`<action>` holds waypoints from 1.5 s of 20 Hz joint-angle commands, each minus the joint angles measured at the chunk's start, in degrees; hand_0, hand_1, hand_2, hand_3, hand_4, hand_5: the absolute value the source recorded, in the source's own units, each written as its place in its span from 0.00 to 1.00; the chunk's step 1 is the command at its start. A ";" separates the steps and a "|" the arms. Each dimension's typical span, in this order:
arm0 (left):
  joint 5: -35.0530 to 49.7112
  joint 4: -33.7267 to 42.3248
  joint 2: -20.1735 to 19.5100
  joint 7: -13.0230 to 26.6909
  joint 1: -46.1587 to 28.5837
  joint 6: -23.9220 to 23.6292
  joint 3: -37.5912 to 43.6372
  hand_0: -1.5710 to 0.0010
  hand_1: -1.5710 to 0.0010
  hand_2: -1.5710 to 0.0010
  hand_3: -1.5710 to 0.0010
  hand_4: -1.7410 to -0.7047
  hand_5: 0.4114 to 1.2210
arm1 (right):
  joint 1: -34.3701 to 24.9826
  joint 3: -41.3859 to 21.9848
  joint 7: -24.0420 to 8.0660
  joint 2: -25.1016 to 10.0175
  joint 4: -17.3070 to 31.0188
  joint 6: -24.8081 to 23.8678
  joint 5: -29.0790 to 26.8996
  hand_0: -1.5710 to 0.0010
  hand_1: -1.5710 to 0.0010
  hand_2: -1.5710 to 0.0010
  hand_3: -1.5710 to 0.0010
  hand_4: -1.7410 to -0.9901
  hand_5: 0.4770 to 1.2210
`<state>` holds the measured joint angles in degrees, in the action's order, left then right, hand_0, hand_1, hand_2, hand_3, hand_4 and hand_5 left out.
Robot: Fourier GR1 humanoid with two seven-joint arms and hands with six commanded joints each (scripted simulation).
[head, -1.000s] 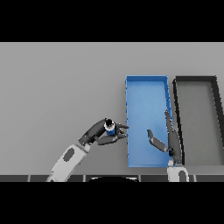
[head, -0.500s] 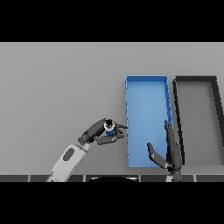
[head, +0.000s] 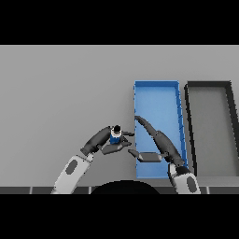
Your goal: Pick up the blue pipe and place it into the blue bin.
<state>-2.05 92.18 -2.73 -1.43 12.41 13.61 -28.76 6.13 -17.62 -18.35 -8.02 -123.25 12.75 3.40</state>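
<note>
The blue pipe is a short blue cylinder with a dark top, held up in my left hand above the grey table just left of the blue bin. My left hand is curled round it from the left and below. My right hand lies over the near left part of the blue bin, fingers straight and pointing up-left toward the pipe, thumb stretched left across the bin's rim. Nothing is in the right hand.
A dark grey bin stands directly right of the blue bin, their walls nearly touching. Bare grey table stretches to the left and far side.
My right hand has swung left from the blue bin's right edge to its near left part, fingers now pointing toward the pipe. The left hand and pipe have stayed in place.
</note>
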 commanded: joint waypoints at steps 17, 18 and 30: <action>-0.67 0.28 1.16 -0.16 -1.22 4.49 3.22 0.00 0.00 0.00 0.00 0.27 1.00 | -28.49 -5.19 -14.23 4.31 8.80 6.68 -4.23 0.96 0.93 0.89 0.97 0.72 0.03; -1.13 -0.07 1.16 0.57 -1.05 4.57 3.61 0.00 0.00 0.00 0.00 0.27 1.00 | -29.07 -5.20 -14.08 4.46 9.79 7.00 -4.04 0.89 0.86 0.83 0.92 0.68 0.01; 0.16 0.51 4.52 0.82 -2.30 7.45 5.22 0.00 0.00 0.00 0.08 0.02 1.00 | -29.94 -7.41 -9.04 6.47 13.16 5.05 -5.66 0.07 0.07 0.07 0.14 0.08 0.75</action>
<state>-1.89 92.68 1.77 -0.69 10.10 21.12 -23.52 -23.82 -25.02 -27.21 -1.56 -110.12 17.78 -2.46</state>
